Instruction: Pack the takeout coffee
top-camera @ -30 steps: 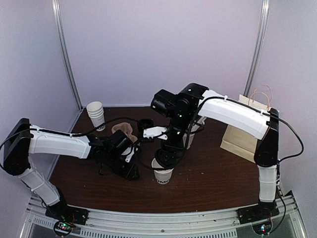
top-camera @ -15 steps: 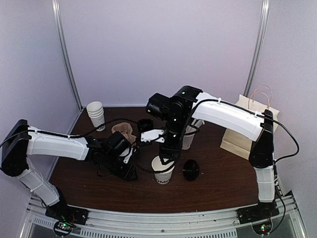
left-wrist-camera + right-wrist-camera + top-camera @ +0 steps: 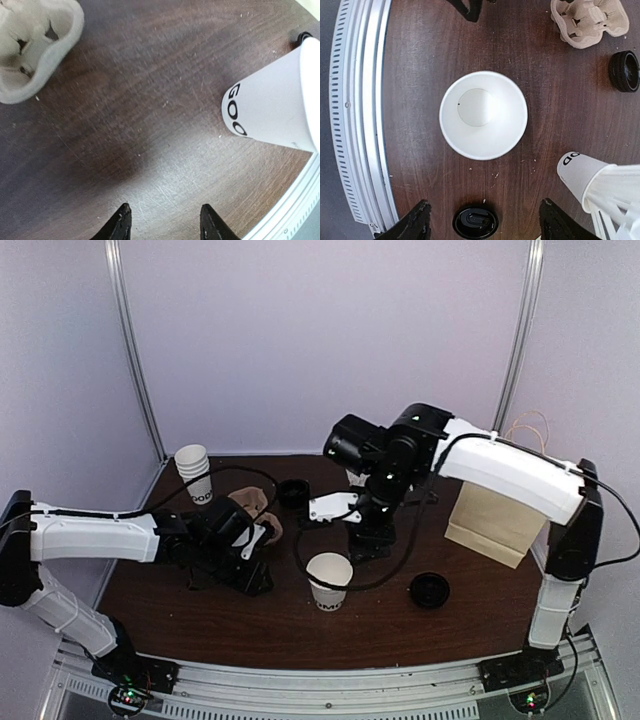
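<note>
Under the empty, released right pincer [image 3: 484,201] the coffee cup [image 3: 483,115] stood upright, lidless; its black lid [image 3: 430,589] lay apart, nearer this arm.

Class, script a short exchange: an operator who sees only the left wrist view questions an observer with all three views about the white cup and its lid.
Operator: I see only the cup's side. Is it lidded?
Observer: No. The white cup is open on top and looks empty.
Operator: Where is its lid, then?
Observer: A black lid lies on the table, apart from the cup, on the side toward the paper bag.
</note>
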You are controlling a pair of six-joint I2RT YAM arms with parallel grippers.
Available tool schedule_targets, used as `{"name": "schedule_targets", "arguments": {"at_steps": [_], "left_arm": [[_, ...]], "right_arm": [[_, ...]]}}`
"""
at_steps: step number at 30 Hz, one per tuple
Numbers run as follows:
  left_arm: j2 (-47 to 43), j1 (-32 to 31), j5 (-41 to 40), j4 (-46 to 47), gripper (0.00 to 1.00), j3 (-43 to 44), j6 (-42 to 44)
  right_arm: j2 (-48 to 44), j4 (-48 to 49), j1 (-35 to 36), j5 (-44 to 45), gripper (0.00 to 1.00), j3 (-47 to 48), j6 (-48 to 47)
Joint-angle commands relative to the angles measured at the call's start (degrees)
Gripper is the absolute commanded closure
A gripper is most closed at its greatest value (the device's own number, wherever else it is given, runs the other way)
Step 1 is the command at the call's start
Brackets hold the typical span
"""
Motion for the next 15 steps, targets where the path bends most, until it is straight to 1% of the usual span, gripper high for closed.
{"name": "schedule_targets", "arguments": {"at_steps": [1, 5, 8, 12, 15], "left_arm": [[-2.49, 0.33, -5.75, -1.03, 0.52, 3.39, 3.00], [-4.93, 0.33, -8.52, -0.07, 0.52, 5.24, 5.96], [-6.19, 0.34, -9.67, 2.27, 0.53, 5.92, 8.69], [-5.97, 0.33, -10.08, 3.05, 0.52, 7.70, 10.78], [-4.59, 0.36, -9.82, 2.02, 0.53, 9.46, 11.11]], "right_arm": [[-13.63, 5.08, -1.17, 2.30, 0.27, -13.71, -2.67], [-24.27, 12.04, -2.20, 4.33, 0.32, -31.85, -2.38], [-29.25, 16.99, -4.15, 6.94, 0.39, -44.32, -2.48], [-32.00, 22.80, -6.05, 9.26, 0.49, -56.48, -4.12], [-31.70, 27.47, -6.33, 9.80, 0.51, -61.19, -4.77]]}}
